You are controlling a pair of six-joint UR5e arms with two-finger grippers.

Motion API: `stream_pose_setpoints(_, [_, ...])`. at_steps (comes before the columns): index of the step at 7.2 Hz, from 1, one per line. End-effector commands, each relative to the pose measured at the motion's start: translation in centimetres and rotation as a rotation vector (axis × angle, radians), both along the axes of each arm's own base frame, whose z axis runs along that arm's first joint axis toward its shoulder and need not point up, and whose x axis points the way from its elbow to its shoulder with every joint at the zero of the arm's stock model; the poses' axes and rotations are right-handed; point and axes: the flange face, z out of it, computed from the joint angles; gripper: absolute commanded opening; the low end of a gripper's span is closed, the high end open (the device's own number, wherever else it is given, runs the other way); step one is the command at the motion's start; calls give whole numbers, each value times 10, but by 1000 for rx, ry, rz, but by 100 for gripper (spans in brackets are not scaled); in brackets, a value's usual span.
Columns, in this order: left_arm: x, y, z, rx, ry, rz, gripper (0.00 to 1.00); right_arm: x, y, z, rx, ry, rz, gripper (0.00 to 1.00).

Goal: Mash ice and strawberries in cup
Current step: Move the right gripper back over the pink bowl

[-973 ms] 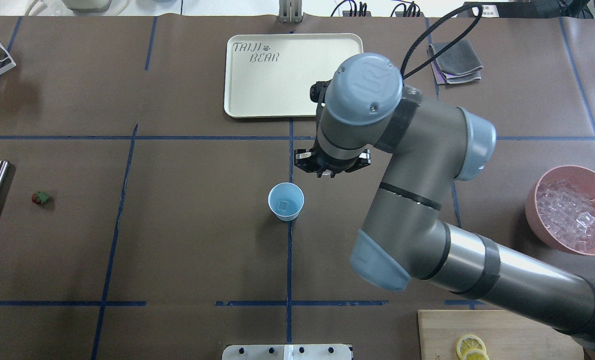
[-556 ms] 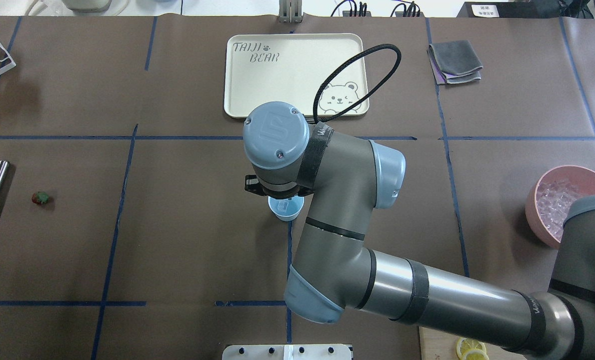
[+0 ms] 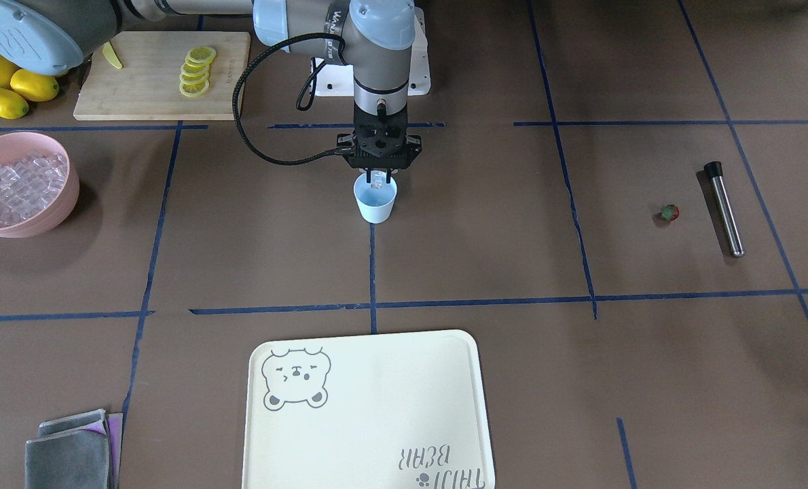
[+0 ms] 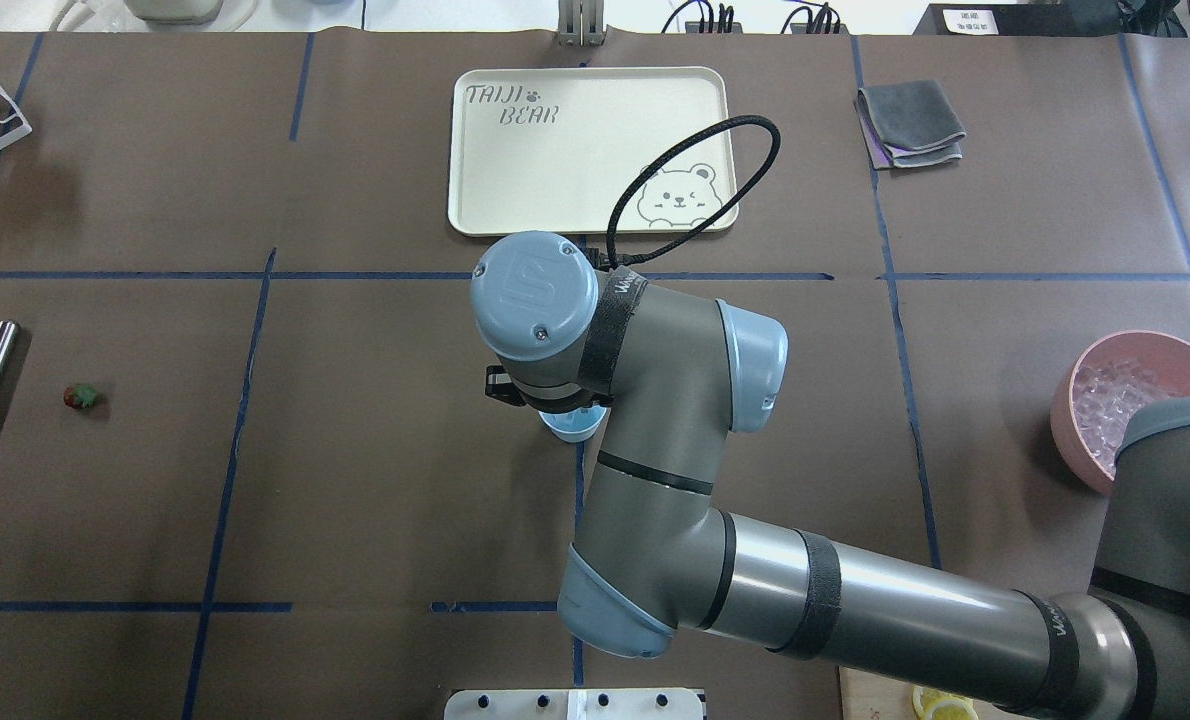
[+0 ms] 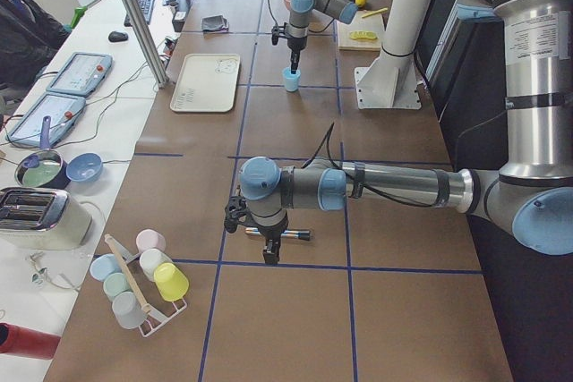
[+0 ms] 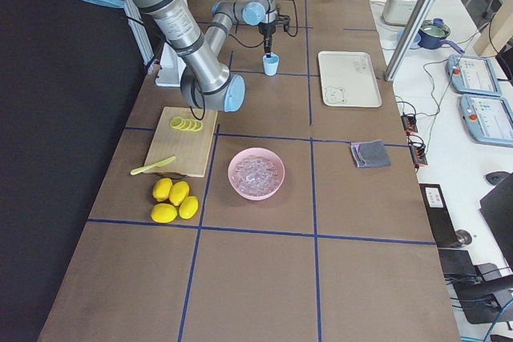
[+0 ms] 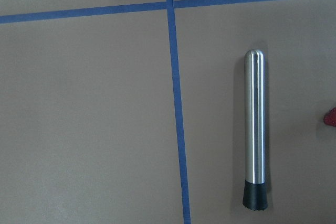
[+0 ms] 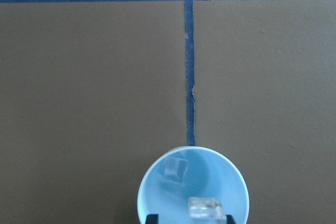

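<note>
The pale-blue cup (image 3: 375,204) stands at the table's middle, on a blue tape line. My right gripper (image 3: 376,182) hangs straight over its rim, opening to release one clear ice cube (image 8: 207,208). A second ice cube (image 8: 176,170) lies inside the cup (image 8: 157,203). In the overhead view the right arm hides most of the cup (image 4: 570,430). The strawberry (image 3: 667,213) lies far off on the table beside a steel muddler (image 3: 724,208). My left gripper (image 5: 271,252) hovers over the muddler (image 7: 254,129); I cannot tell whether it is open or shut.
A pink bowl of ice (image 3: 64,197) stands on the right arm's side. Beyond it are a cutting board with lemon slices (image 3: 146,95) and whole lemons (image 3: 10,85). A cream tray (image 3: 366,407) and a folded grey cloth (image 3: 71,451) lie across the table.
The right arm has swung left from beside the cup to straight above it and now covers most of the cup in the overhead view.
</note>
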Motion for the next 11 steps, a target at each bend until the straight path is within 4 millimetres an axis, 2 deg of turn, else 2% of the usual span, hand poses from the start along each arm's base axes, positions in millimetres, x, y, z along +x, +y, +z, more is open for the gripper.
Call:
stream_pose_setpoints(1, [0, 0, 0, 0, 0, 1, 100, 2, 0, 1, 1, -3, -1, 100])
stream_pose_setpoints(4, [1, 0, -1, 3, 0, 2, 100, 5, -3, -8, 6, -18, 8, 99])
stream_pose_setpoints(5, [1, 0, 0, 1, 0, 3, 100, 22, -13, -6, 15, -28, 17, 99])
stream_pose_setpoints(6, [4, 0, 0, 1, 0, 10, 100, 59, -20, 18, 14, -34, 40, 99])
stream_pose_setpoints(8, [7, -1, 0, 1, 0, 16, 100, 176, -32, 83, 112, -36, -51, 99])
stream_pose_setpoints(9, [7, -1, 0, 1, 0, 16, 100, 223, -41, 119, 129, -10, -85, 100])
stream_pose_setpoints(10, [7, -1, 0, 1, 0, 16, 100, 268, -58, 154, 161, 22, -114, 100])
stream_pose_setpoints(11, [7, -1, 0, 1, 0, 16, 100, 314, -67, 204, 174, 14, -138, 100])
